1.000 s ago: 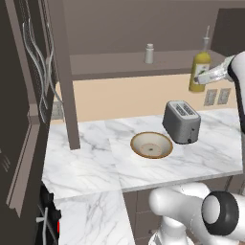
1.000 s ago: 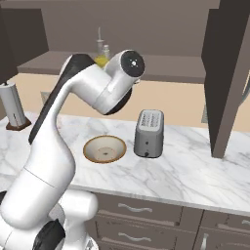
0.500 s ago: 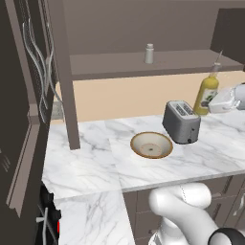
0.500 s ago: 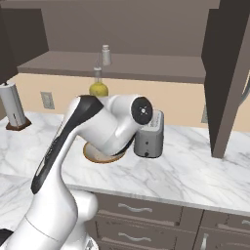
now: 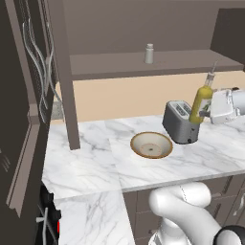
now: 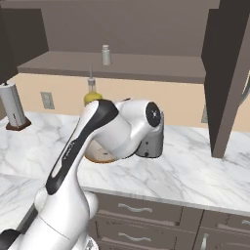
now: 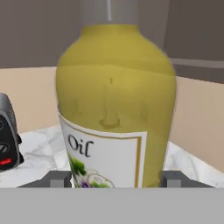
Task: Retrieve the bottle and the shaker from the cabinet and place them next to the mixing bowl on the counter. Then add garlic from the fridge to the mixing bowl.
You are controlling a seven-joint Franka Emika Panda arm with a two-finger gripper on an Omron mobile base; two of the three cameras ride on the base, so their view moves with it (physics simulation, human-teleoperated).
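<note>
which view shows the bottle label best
The hand view: the bottle is up close and its label reads "Oil". The left base view shows the whole bottle, held by the gripper beside the toaster, label too small to read. The right base view shows just its top behind the arm.

The left base view is looking forward and down from behind the arm, taking in the counter (image 5: 95, 158) with the cabinet (image 5: 143, 64) shelf at twelve o'clock. The right base view is facing the same counter and shelf from the other side, sharing the mixing bowl (image 5: 151, 144) and toaster (image 5: 179, 120). The hand view is sitting very close to the bottle (image 7: 116, 109), with the toaster at nine o'clock.
</note>
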